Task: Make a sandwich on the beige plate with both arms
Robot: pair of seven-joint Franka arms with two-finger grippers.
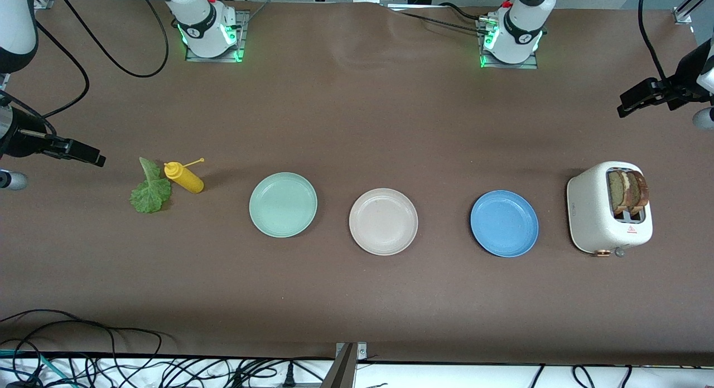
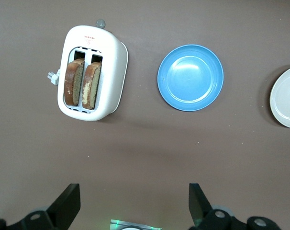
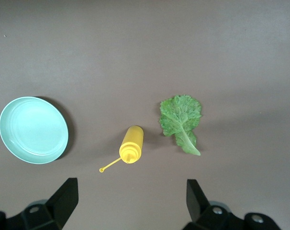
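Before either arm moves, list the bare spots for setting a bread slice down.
Free: the beige plate itself, and the gaps between it and the mint-green plate and blue plate. Crowded: the lettuce leaf lies right beside the yellow squeeze bottle, with little room between.

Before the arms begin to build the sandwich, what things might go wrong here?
1. The two bread slices stand tight in the toaster; pulling one out may tip the toaster.
2. The lettuce leaf lies flat beside the yellow bottle; the open right hand may knock the bottle.
3. The beige plate sits between two similar plates; food may land on the wrong one.
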